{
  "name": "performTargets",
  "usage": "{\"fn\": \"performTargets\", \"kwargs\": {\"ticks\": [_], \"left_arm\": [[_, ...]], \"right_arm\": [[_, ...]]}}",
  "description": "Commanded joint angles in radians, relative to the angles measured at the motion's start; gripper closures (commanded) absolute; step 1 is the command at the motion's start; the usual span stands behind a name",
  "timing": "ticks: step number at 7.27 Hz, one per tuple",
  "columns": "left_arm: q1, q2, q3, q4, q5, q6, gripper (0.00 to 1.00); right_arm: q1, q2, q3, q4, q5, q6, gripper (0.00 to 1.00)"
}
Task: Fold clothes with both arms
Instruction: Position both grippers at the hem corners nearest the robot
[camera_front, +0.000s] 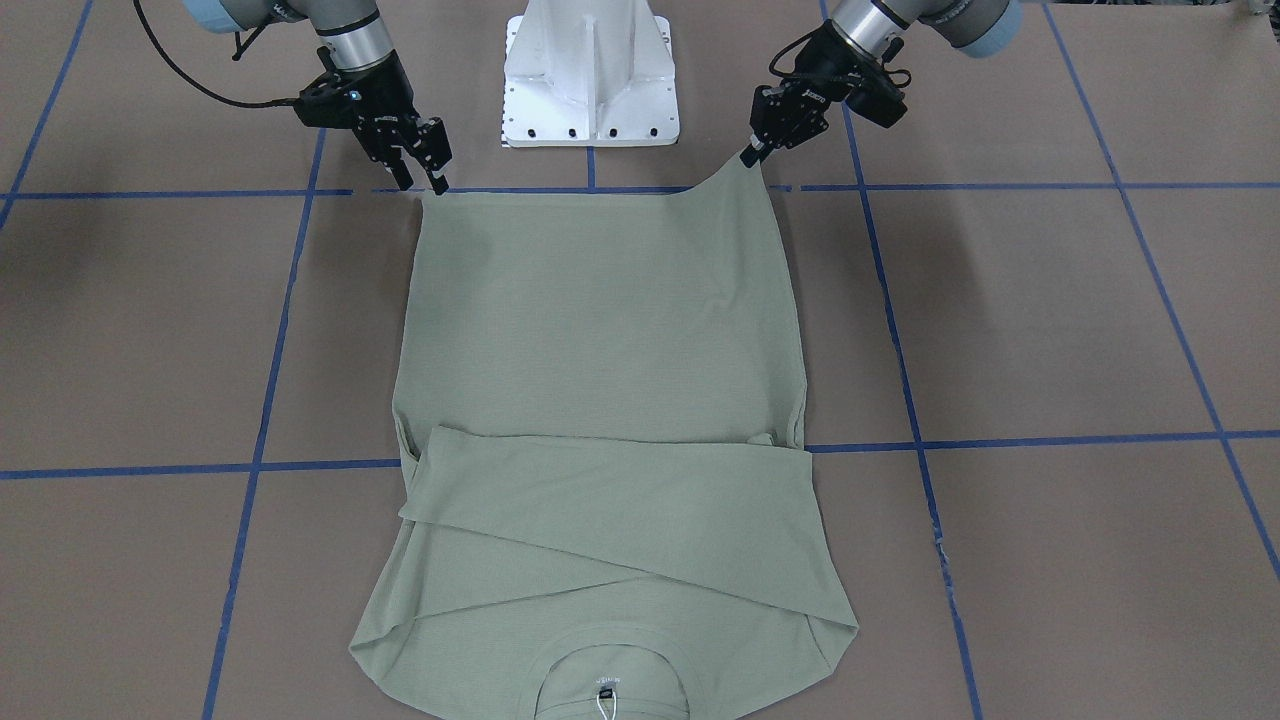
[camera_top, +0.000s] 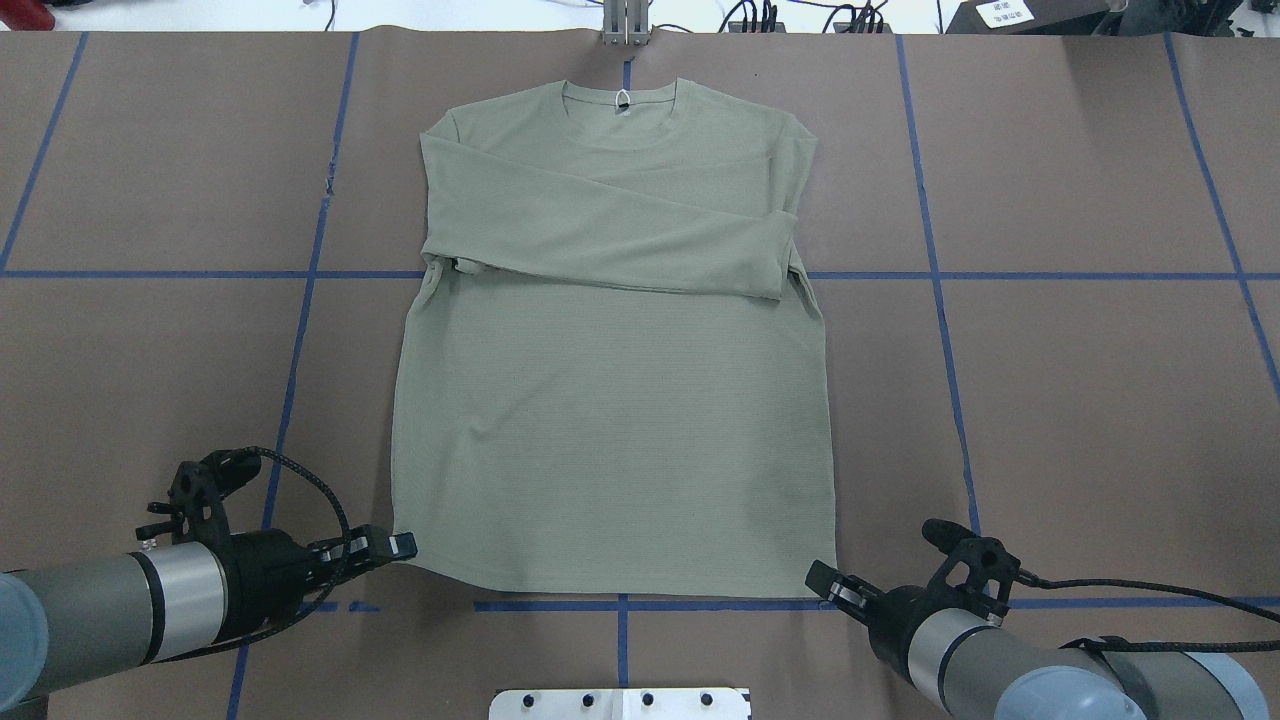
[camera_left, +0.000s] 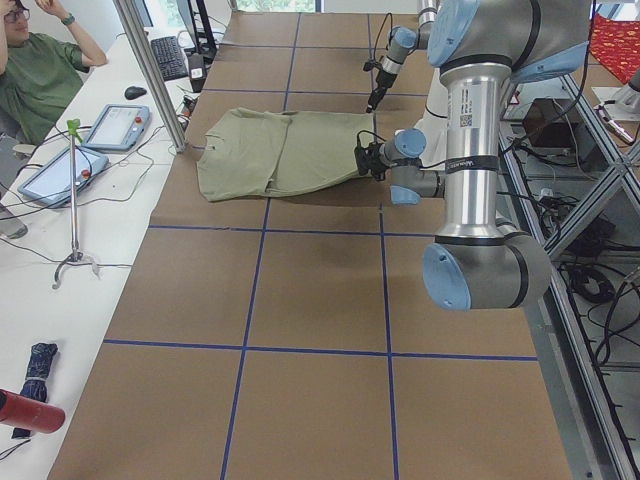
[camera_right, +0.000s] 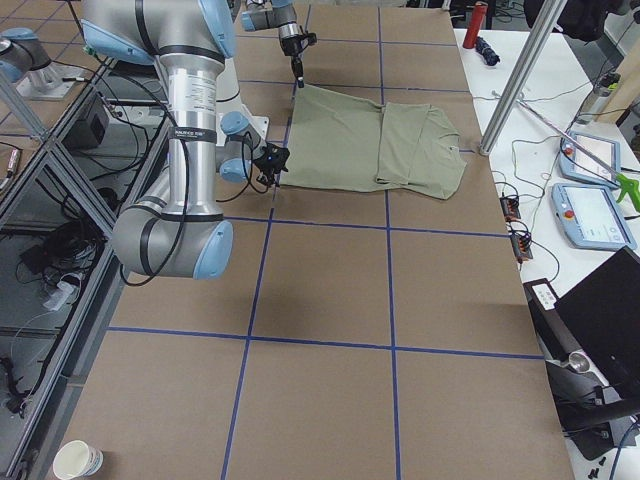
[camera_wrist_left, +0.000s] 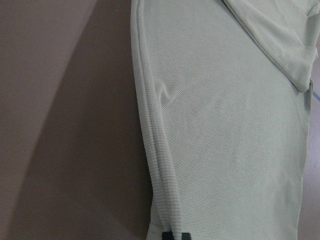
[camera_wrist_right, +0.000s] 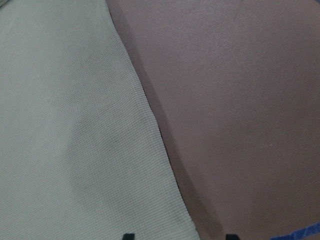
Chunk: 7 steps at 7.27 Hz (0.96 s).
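Bearing neck print (camera_front: 605, 679) too small to read: sage shirt (camera_front: 600, 330).

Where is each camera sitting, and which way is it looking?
Front-facing: across the table, facing the robot; shows shirt, white base, left tool, right tool.
Overhead: behind the robot, looking forward and down; both arms show.
Exterior left: table's end, looking along it; left arm nearest.
Exterior right: opposite end; right arm nearest.
Left wrist: looks along the shirt's edge; left tool pinches it.
Right wrist: looks over the shirt's corner; right tool open.
Shared: all six see the shirt.
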Motion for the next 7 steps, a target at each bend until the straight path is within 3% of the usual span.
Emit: {"fn": "performTargets", "kwargs": {"ticks": [1, 7], "left_arm": [[0.000, 0.001, 0.000, 0.000, -0.001, 0.000, 1.00], [0.000, 0.000, 0.002, 0.000, -0.002, 0.000, 1.00]], "right_arm": [[0.003, 0.034, -0.026, 0.000, -0.003, -0.012, 0.33], [0.012, 0.059, -0.009, -0.092, -0.003, -0.020, 0.34]]}}
